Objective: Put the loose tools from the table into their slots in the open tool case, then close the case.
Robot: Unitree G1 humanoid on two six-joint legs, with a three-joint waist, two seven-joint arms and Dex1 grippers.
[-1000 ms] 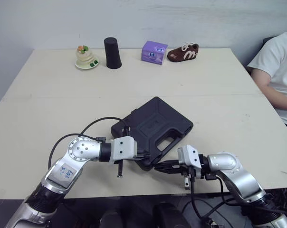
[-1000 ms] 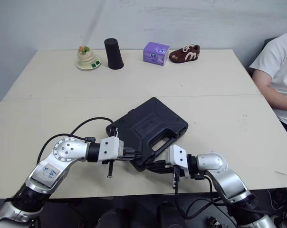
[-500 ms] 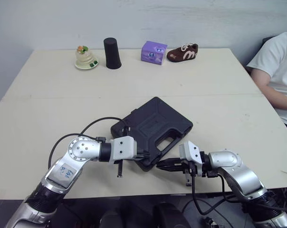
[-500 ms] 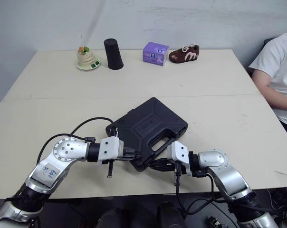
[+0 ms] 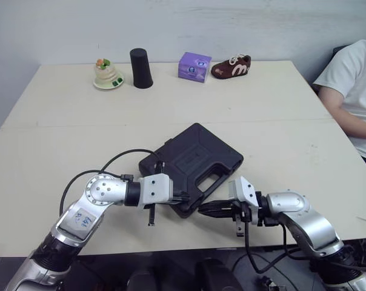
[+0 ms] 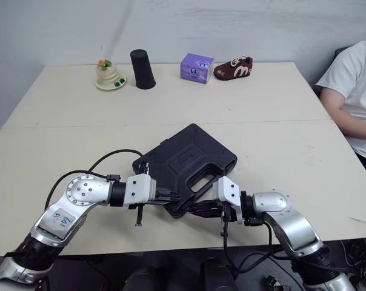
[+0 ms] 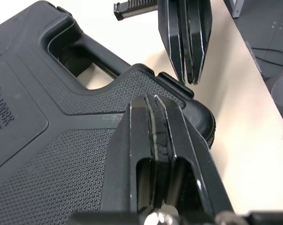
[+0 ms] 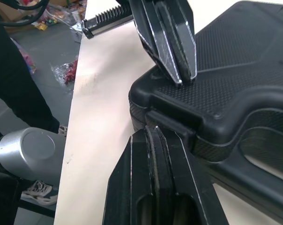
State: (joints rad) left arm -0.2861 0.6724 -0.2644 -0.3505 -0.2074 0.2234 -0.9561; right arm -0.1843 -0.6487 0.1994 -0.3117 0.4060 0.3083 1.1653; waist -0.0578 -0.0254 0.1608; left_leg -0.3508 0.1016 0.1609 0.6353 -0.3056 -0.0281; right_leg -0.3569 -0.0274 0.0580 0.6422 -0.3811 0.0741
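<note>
Left claw (image 5: 184,199), fingers together, rests on the near corner of the shut case (image 5: 192,160), lower centre; right claw (image 5: 202,209), also pinched together, noses at the latch (image 8: 172,121). Rigid textured plastic (probably hefty): take it by the handle (image 5: 210,180).

The pale counter (image 5: 280,103) before me carries a closed black tool case (image 5: 195,160), lying flat and angled near my edge, just this side of the counter's seam. Along the far edge, well apart from it, stand a small dish (image 5: 107,74), a black cup (image 5: 141,68), a purple box (image 5: 194,66) and a brown shoe (image 5: 231,65).
</note>
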